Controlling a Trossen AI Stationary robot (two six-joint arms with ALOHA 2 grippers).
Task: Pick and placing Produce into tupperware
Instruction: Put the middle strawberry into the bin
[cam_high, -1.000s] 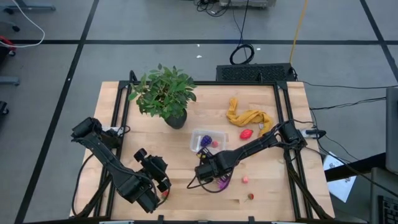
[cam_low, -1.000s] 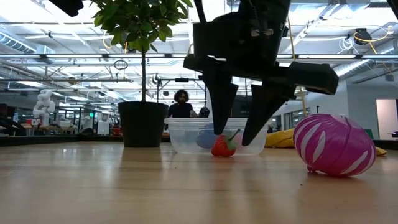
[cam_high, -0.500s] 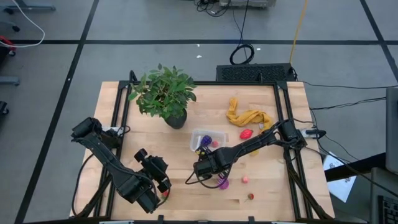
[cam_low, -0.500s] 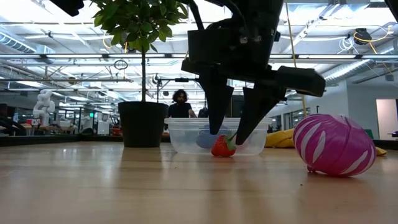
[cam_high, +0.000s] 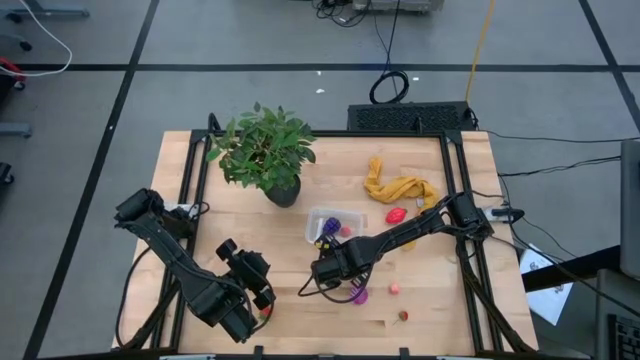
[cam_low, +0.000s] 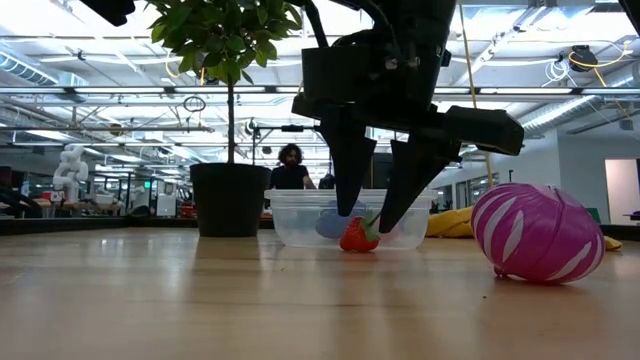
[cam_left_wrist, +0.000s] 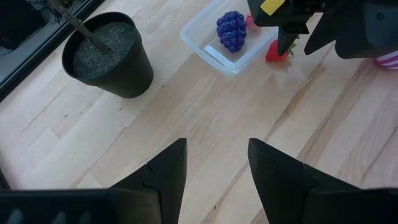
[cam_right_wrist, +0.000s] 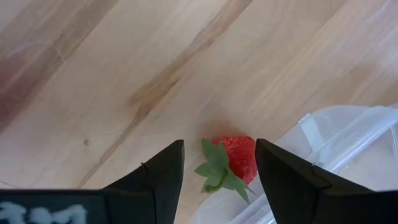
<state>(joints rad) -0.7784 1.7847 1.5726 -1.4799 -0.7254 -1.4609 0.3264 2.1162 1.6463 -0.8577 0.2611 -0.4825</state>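
A red strawberry (cam_right_wrist: 239, 158) with green leaves lies on the table against the near wall of the clear tupperware (cam_high: 322, 215). My right gripper (cam_low: 366, 220) hangs open over it, pointing down, one finger on each side, apart from it. A purple bumpy fruit (cam_left_wrist: 231, 32) and a pinkish piece (cam_high: 346, 231) lie inside the tupperware. A magenta striped fruit (cam_low: 535, 235), a pink one (cam_high: 395, 288) and a small red one (cam_high: 404, 315) rest on the table to the right. My left gripper (cam_left_wrist: 216, 152) waits open near the table's near edge.
The potted plant (cam_high: 265, 150) stands left of the tupperware, toward the far edge. The mustard-yellow cloth (cam_high: 400, 188) lies at the far right with a red piece (cam_high: 395, 215) beside it. Bare wood lies between my two grippers. A person (cam_low: 290, 170) shows far behind.
My right gripper has shifted very slightly toward the table's left, staying over the strawberry, then held still. The fruits and the tupperware have stayed in place.
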